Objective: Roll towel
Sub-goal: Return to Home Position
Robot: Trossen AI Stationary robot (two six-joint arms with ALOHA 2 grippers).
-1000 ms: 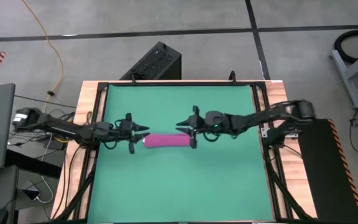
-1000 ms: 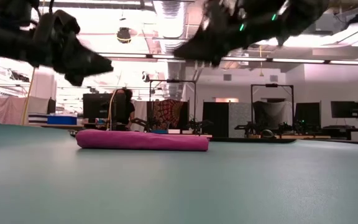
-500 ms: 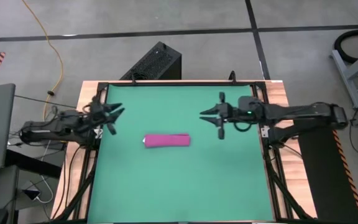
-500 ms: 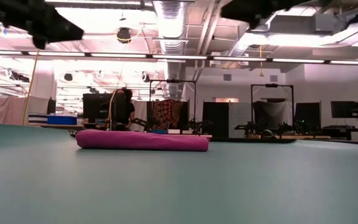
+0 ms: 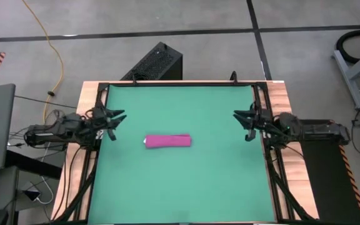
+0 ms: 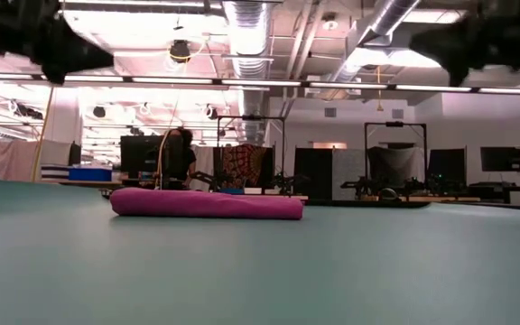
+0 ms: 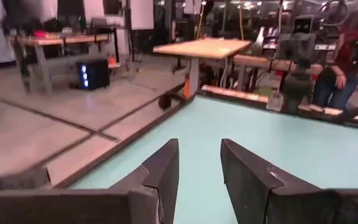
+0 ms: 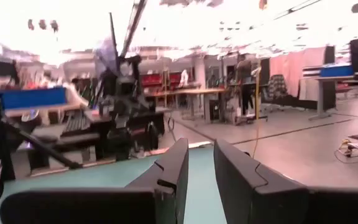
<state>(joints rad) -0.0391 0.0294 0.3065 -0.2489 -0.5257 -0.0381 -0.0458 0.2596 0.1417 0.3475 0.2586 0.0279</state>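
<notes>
The magenta-pink towel (image 5: 167, 141) lies as a tight roll near the middle of the green mat (image 5: 180, 187), its length running left to right. It also shows in the low view as a long low roll (image 6: 206, 203) resting on the mat. My left gripper (image 5: 119, 117) hovers open at the mat's left edge, pointing level toward the right. My right gripper (image 5: 240, 120) hovers open at the mat's right edge, pointing toward the left. Each wrist view shows a bare gap between that arm's fingers (image 7: 199, 168) (image 8: 201, 165). Neither gripper is near the towel.
A black box (image 5: 155, 62) stands on the floor beyond the table's far edge. Wooden table rims (image 5: 89, 100) and black frame rails border the mat. A person (image 7: 347, 68) stands past the table's right side.
Both grippers have drawn back from the two ends of the towel roll. The left one has gone up and toward the table's left edge, the right one toward the right edge. The rolled towel has stayed where it was.
</notes>
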